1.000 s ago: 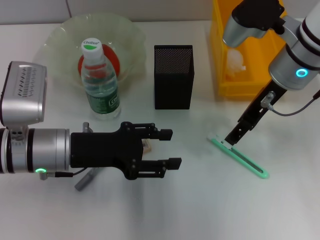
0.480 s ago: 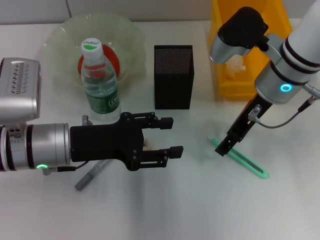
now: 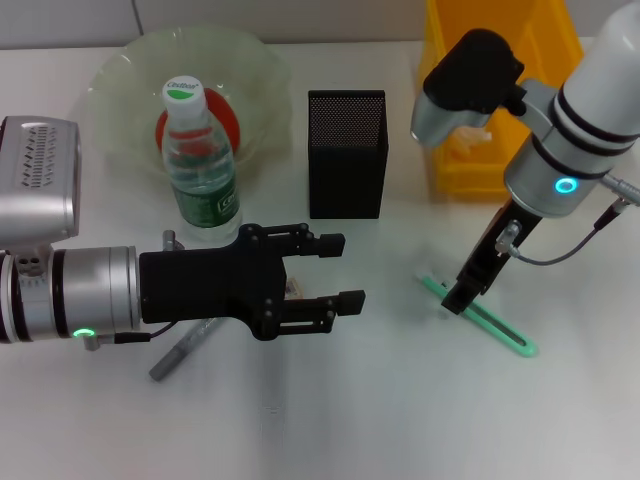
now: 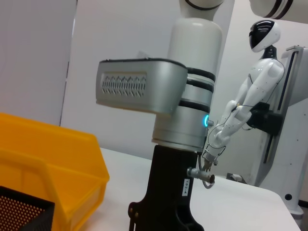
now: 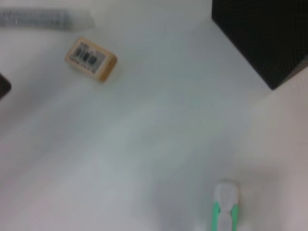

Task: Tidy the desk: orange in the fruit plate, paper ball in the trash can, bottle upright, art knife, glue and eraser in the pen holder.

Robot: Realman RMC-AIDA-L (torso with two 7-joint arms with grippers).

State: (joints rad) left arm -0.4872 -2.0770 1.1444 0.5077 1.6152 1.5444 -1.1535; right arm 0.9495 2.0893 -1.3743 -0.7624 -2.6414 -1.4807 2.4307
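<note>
Now right hand [image 3: 463,297] sits low over the knife [image 3: 478,316] tip, grip unclear; left hand [image 3: 328,271] open above the eraser [image 5: 91,58], mid-table.

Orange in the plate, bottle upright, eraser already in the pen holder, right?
Not quite. The orange is in the plate and the bottle stands upright, but the eraser still lies on the desk, outside the pen holder. The right wrist view shows it.
</note>
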